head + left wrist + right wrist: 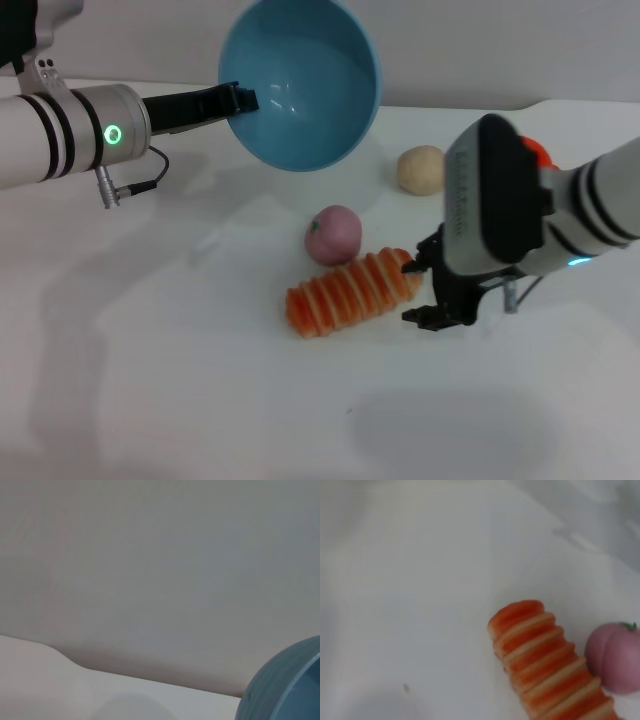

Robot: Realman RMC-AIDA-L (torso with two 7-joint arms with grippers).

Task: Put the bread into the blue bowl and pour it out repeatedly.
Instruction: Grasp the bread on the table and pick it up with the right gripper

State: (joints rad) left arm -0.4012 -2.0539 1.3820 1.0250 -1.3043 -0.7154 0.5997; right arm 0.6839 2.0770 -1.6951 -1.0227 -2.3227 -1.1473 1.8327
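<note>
The white table (180,380) carries the toy foods, and the bread serves as the landmark. The blue bowl (300,80) hangs in the air beyond the bread, tipped so its empty hollow faces the head camera; the left gripper (238,102) is clamped on its rim. The right gripper (432,285) sits low at the bread's right end, its black fingers spread with nothing between them. The bread (352,292) lies on the table, ridged orange-striped face up. A pink peach (333,234) rests just behind it, touching or nearly so. A beige ball (421,170) sits farther back and to the right.
</note>
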